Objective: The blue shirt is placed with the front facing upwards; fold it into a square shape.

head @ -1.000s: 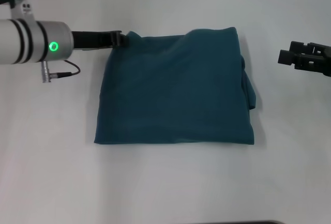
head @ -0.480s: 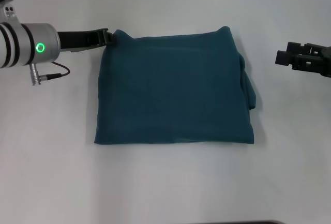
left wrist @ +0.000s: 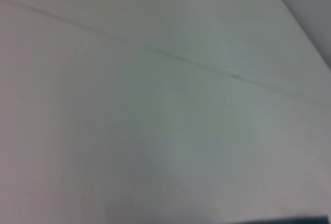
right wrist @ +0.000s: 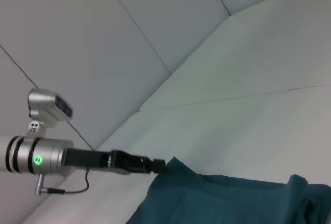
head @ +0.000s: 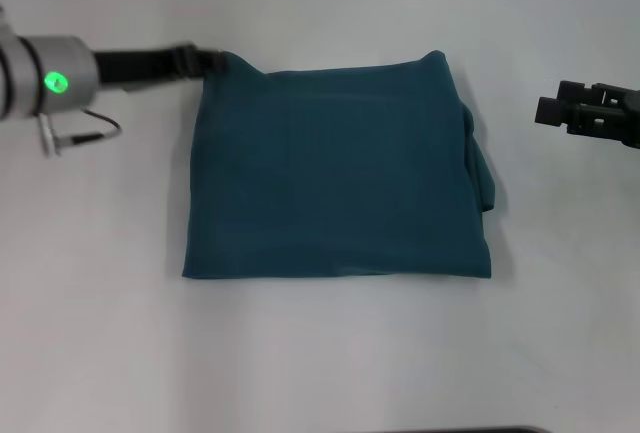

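Blue shirt (head: 335,173) folded square on desk (head: 320,353); left tool (head: 212,60) releasing far-left corner; right tool (head: 552,110) apart, grip state unclear.

The blue shirt (head: 335,173) lies on the table (head: 320,363), left end effector (head: 212,60) at its far-left corner.

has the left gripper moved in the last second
Yes. The left gripper, pinching the dark teal-blue shirt's far left corner, pulled leftward, away from the parked right gripper, drawing that corner out flatter.

Bare table (head: 320,363) rings the blue shirt (head: 335,178) — left pincer (head: 212,59) crowds its far-left corner.
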You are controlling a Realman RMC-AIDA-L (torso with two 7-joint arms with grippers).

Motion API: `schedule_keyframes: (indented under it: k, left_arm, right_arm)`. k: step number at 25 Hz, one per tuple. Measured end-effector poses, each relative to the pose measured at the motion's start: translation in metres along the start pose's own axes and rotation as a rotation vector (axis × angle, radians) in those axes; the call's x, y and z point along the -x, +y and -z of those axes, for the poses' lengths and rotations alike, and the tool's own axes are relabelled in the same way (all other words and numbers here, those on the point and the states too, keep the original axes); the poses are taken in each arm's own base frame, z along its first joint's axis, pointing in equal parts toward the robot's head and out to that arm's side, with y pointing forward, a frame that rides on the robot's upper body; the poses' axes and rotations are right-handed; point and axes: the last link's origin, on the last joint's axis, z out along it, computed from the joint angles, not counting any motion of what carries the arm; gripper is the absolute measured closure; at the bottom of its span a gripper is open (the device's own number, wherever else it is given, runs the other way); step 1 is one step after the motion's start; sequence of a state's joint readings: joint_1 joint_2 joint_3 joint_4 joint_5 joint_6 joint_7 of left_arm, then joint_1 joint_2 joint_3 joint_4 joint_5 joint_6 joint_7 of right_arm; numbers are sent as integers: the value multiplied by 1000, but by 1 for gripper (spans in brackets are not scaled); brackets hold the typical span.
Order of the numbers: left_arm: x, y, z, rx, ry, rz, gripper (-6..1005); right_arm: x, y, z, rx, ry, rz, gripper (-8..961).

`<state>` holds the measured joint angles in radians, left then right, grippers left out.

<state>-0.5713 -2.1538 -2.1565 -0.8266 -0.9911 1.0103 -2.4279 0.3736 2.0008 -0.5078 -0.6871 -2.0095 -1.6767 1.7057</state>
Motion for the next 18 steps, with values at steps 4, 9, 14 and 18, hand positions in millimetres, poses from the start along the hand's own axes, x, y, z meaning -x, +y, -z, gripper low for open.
schedule_keyframes:
  k: [4, 9, 14, 18]
  left_arm:
    - [-16, -3, 24, 30, 98, 34, 717]
    - [-13, 12, 34, 191, 71, 117, 584]
    - [9, 17, 17, 311, -69, 377, 384]
    - [15, 12, 8, 313, -45, 464, 337]
  right_arm:
    - [0, 0, 1, -2, 1, 1, 11]
    - [0, -1, 2, -5, 0, -3, 11]
    - [-1, -1, 2, -6, 4, -7, 11]
    - [0, -1, 1, -5, 6, -2, 11]
